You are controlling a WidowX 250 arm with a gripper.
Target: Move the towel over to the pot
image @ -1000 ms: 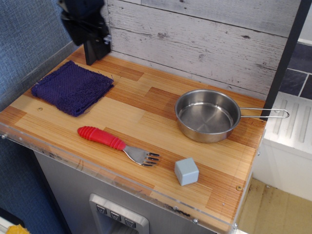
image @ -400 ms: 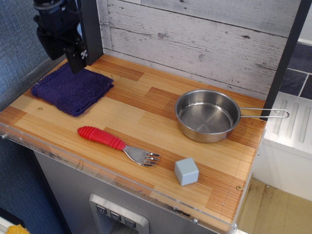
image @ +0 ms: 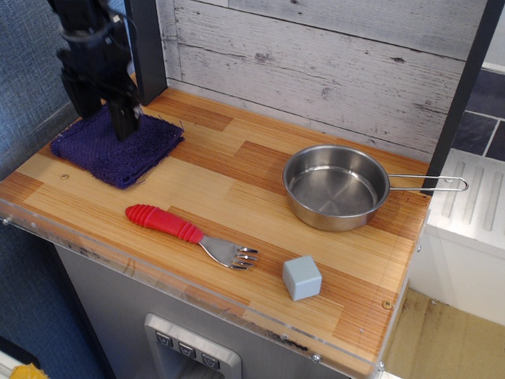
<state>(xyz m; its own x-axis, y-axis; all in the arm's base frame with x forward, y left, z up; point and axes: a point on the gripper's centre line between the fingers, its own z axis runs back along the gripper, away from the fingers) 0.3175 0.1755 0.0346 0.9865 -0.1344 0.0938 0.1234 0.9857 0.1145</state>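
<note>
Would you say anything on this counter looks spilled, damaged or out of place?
Nothing stands out. The pot sits upright and empty, the fork and grey cube lie undisturbed, and the towel lies flat under the gripper.

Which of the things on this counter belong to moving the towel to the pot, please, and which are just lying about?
Part of the job:
- towel
- pot
- gripper, coming down to the towel

Just lying about:
- red-handled fork
- small grey cube
</note>
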